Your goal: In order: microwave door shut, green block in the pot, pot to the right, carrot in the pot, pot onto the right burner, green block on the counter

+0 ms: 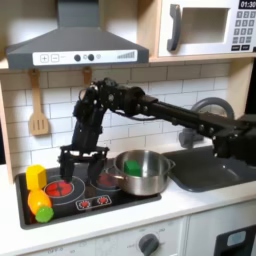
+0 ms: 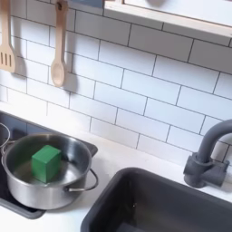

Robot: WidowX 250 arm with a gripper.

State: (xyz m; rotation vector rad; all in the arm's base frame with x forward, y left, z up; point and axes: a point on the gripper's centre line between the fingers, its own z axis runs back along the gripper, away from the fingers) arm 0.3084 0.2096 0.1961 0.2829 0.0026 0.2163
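1. Steel catches the eye first: the pot (image 1: 143, 171) sits at the right edge of the black cooktop (image 1: 75, 192) in the first exterior view, its right side reaching over the white counter (image 1: 190, 200). In the second exterior view the pot (image 2: 27, 186) lies at the lower left, a wire handle sticking out toward the sink.
2. The green block (image 2: 46, 163) rests inside the pot on its floor, clear to see in the second exterior view; in the first exterior view the green block (image 1: 132, 166) peeks above the rim.
3. The gripper (image 1: 83, 165) hangs over the cooktop to the left of the pot in the first exterior view, pointing down, apart from the pot. Its fingers look spread with nothing between them, though the picture is coarse.
4. The carrot (image 1: 39, 205) lies at the front left corner of the cooktop, orange with a green tip, and a yellow block (image 1: 36, 177) stands just behind it.
5. The microwave door (image 1: 197, 27) up at the top right sits flush with its frame, closed, beside the keypad.
6. A dark sink (image 2: 172, 204) with a grey faucet (image 2: 207, 154) lies right of the pot, and wooden utensils (image 2: 58, 45) hang on the tiled wall.
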